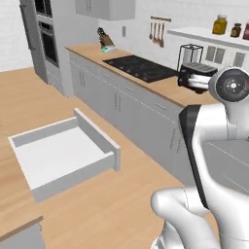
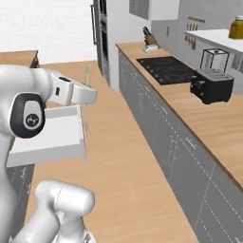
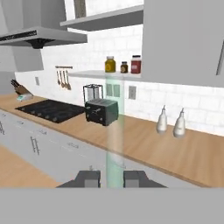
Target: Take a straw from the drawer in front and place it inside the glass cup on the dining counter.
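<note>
While the fingers (image 3: 111, 178) stand clamped on the straw (image 3: 115, 131), that pale translucent stick rises straight up between them in the hand view, crossing in front of the black toaster (image 3: 101, 111) on the wall tabletop (image 3: 175, 153). Left of the toaster lies the dark cooktop (image 3: 50, 110); right of it stand two pale bottles (image 3: 173, 122). Away from the toaster, across the wood floor (image 1: 121, 204), the drawer (image 1: 63, 153) stands pulled open, its pale inside showing.
</note>
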{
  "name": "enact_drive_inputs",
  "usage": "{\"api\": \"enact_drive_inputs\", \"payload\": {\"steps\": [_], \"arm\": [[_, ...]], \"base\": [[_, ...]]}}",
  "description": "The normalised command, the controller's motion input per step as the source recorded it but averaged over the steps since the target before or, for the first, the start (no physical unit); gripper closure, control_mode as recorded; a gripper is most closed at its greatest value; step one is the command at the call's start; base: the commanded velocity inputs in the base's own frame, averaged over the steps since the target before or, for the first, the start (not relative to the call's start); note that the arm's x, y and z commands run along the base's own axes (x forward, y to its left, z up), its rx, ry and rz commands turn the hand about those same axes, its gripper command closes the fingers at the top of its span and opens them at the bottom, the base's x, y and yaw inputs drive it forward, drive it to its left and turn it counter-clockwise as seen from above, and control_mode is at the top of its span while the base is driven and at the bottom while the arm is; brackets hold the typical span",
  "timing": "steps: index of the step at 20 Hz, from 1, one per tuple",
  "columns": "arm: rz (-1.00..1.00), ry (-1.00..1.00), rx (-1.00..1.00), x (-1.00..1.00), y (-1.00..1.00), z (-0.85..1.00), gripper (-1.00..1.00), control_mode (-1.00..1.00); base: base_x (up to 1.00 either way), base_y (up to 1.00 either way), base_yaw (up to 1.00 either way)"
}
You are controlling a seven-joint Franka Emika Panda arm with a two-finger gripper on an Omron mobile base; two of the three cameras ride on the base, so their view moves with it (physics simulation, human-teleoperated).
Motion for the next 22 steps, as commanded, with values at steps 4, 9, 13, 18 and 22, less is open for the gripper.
{"api": "enact_drive_inputs", "payload": {"steps": [4, 9, 13, 18, 22], "arm": [[0.00, 0.00, 0.00, 0.00, 0.00, 0.00, 1.00, 1.00], [0.00, 0.00, 0.00, 0.00, 0.00, 0.00, 1.00, 1.00], [0.00, 0.00, 0.00, 0.00, 0.00, 0.00, 1.00, 1.00], [0.00, 0.00, 0.00, 0.00, 0.00, 0.00, 1.00, 1.00], [0.00, 0.00, 0.00, 0.00, 0.00, 0.00, 1.00, 1.00]], "base": [[-0.57, 0.70, -0.24], [-0.69, 0.88, -0.10], [-0.71, 0.95, -0.04], [-0.76, 0.96, -0.03], [-0.84, 0.99, 0.00]]}}
